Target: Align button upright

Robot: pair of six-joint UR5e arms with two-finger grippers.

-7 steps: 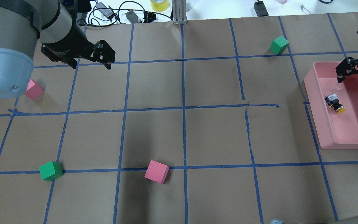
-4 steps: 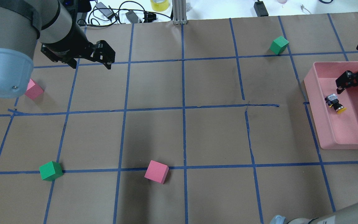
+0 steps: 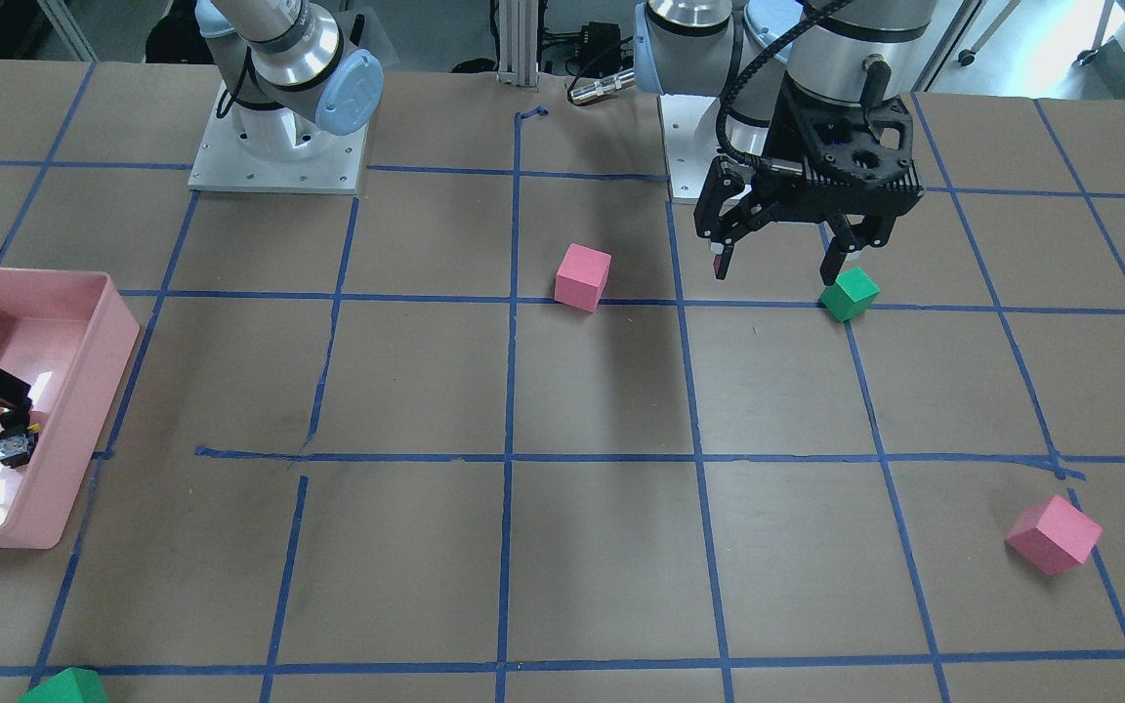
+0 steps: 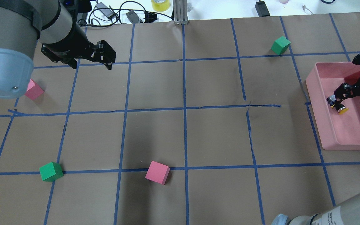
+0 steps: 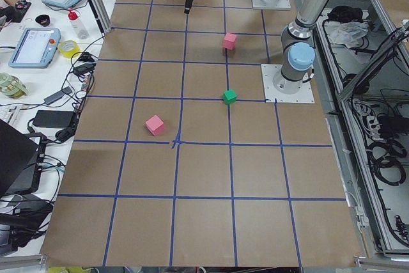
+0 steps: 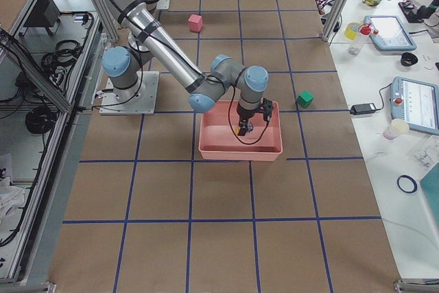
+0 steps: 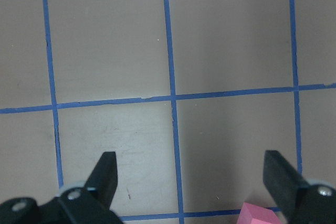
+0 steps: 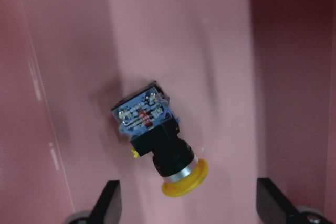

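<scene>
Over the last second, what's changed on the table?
The right gripper came down toward the pink plastic tray, its open jaws now over the small yellow-capped black push-button, nothing gripped yet. The button stayed on its side; the left gripper stayed open and still.

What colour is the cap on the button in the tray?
Yellow cap on the button, whose body is black. Best seen in the right wrist-mounted view.
</scene>
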